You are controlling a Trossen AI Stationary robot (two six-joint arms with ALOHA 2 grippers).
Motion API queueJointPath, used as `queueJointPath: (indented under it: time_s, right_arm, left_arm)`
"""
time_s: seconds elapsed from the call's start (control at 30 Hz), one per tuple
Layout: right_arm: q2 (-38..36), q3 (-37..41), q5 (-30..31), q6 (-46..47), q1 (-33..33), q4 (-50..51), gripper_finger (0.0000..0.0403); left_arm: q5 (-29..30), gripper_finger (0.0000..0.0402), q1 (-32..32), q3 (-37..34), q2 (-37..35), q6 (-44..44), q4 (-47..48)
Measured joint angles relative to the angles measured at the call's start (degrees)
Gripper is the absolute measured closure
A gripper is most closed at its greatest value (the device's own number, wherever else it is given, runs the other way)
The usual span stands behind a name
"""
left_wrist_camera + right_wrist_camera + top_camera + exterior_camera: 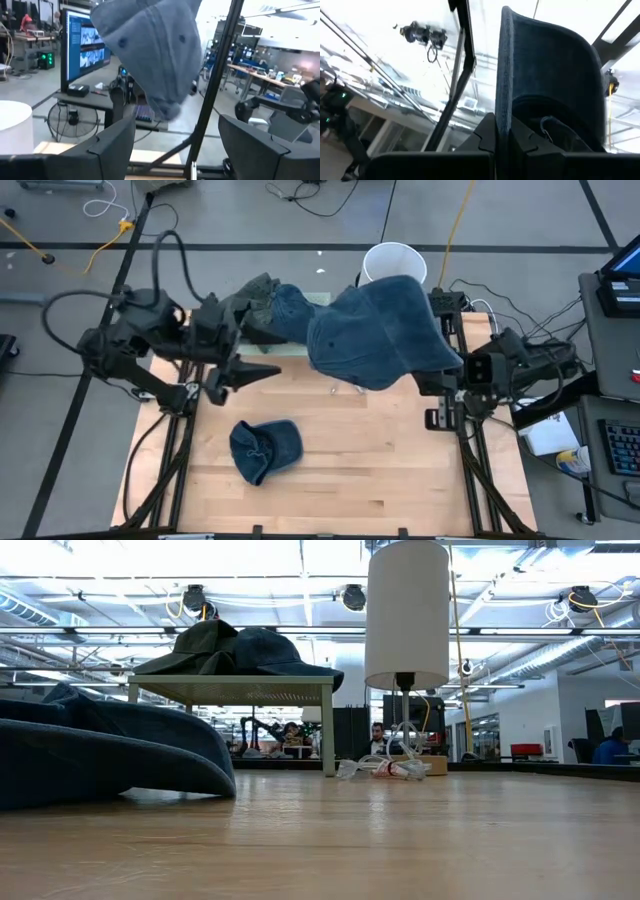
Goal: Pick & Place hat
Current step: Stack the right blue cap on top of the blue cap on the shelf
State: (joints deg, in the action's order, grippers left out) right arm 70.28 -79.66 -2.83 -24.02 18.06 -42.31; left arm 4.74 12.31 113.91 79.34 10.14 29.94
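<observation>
While a second denim hat (265, 450) lies crumpled on the near left of the pale wooden surface (360, 480), the right gripper (502, 135) holds a blue denim hat (385, 335) aloft over the far middle of the table. In the right wrist view its two dark fingers are pressed together on the thin stiff edge of the hat's brim, the soft crown bulging out to one side. From above, the raised hat shows as a broad, rounded dome of faded woven cloth with stitched panel seams.

Across from it, the left gripper (175, 145) hangs at the far left, aimed toward the raised hat, its blunt black fingers (112, 142) spread wide apart with nothing between them; its wrist view shows the hat's crown with small stitched eyelets.

At the far edge a low rack with a mesh top (235, 690) carries more folded hats, dark olive and navy. Just right of it stands a smooth white cylindrical lamp shade (407, 615) on a thin stem.
</observation>
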Motion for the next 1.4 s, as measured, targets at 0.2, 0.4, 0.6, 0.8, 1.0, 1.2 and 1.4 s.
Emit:
queueJointPath:
  time_s: [0.2, 0.4, 0.6, 0.8, 1.0, 1.2, 1.4]
  right_arm:
    - [0.5, 0.0, -0.7, 0.8, -0.9, -2.4, 0.0400]
    - [0.4, 0.0, -0.5, -1.1, -0.9, -2.0, 0.0400]
    - [0.4, 0.0, -0.5, -1.7, -0.9, -2.1, 0.0399]
    - [0.4, 0.0, -0.4, -2.9, -0.9, -1.6, 0.0399]
    - [0.4, 0.0, -0.2, -4.4, -0.9, -2.0, 0.0398]
    - [0.3, 0.0, -0.1, -5.5, -0.9, -1.5, 0.0397]
    - [0.3, 0.0, 0.1, -5.6, -0.9, 0.7, 0.0386]
  left_arm:
    - [-3.7, 0.0125, -3.0, 0.0, 3.6, -1.0, -4.6]
    - [-11.3, 0.0123, -4.5, 0.0, 7.0, -0.6, -12.8]
    - [-13.3, 0.0120, -5.2, 0.0, 7.8, 1.6, -13.8]
    - [-11.3, 0.0151, -5.3, 0.0, 7.8, 7.5, -14.0]
    - [-12.0, 0.0219, -5.3, 0.0, 7.8, 14.2, -14.0]
    - [-12.1, 0.0301, -5.3, 0.0, 7.8, 20.0, -15.9]
    - [-12.3, 0.0379, -5.6, 0.0, 7.2, 23.4, -16.6]
